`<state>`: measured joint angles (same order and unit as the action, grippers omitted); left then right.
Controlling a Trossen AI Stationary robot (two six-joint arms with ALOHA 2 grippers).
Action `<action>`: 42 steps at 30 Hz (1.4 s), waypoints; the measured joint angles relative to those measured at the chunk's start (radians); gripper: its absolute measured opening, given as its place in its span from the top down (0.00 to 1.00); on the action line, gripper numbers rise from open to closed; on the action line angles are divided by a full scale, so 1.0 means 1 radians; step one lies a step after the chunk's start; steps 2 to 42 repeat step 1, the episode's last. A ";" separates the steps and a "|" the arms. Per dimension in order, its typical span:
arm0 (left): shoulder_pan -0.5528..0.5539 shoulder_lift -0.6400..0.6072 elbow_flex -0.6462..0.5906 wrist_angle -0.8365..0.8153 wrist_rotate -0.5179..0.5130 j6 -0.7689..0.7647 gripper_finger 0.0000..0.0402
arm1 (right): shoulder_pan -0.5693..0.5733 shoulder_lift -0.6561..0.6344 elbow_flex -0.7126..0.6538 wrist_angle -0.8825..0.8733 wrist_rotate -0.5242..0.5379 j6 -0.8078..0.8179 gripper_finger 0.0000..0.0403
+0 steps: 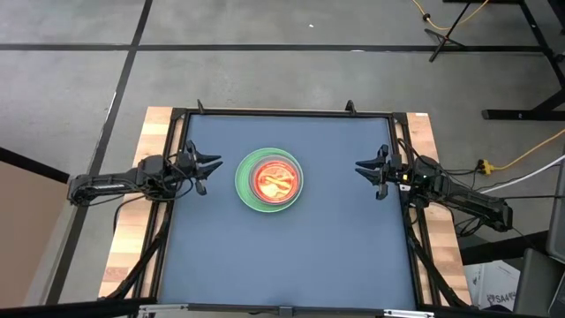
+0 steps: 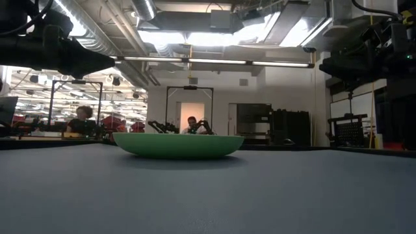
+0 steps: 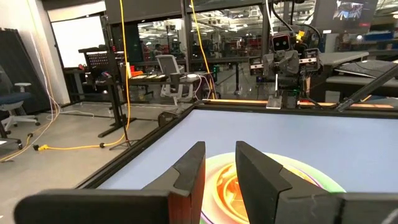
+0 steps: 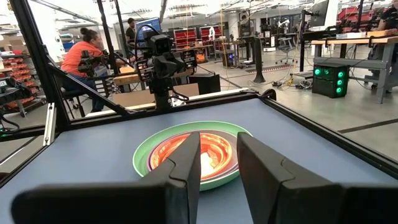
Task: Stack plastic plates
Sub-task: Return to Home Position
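Note:
The plates stand nested in one stack (image 1: 269,180) at the table's middle: the big green plate (image 2: 178,144) rests on the mat, with a purple rim and the translucent orange and pink plates (image 4: 202,151) inside it. The pale blue-grey plate is hidden. My left gripper (image 1: 214,165) hovers open at the table's left edge, pointing at the stack. My right gripper (image 1: 360,166) hovers open at the right edge, facing it. In the wrist views each pair of fingers (image 3: 221,171) (image 4: 217,160) frames the stack from a distance.
The blue mat (image 1: 291,256) lies inside a black frame (image 1: 282,113), with wooden boards along both sides. Bare mat surrounds the stack on every side. Beyond the table are workshop benches, cables on the floor, and people seated far off (image 4: 90,53).

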<state>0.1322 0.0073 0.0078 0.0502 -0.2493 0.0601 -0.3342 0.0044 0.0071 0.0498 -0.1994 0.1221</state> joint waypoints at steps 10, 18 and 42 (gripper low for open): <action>0.000 0.000 0.000 0.000 0.000 0.000 0.79 | 0.000 0.000 0.000 0.000 0.000 0.000 0.77; 0.000 0.000 0.000 0.000 0.000 0.000 0.79 | 0.000 0.000 0.000 0.000 0.000 0.000 0.77; 0.000 0.000 0.000 0.000 0.000 0.000 0.79 | 0.000 0.000 0.000 0.000 0.000 0.000 0.77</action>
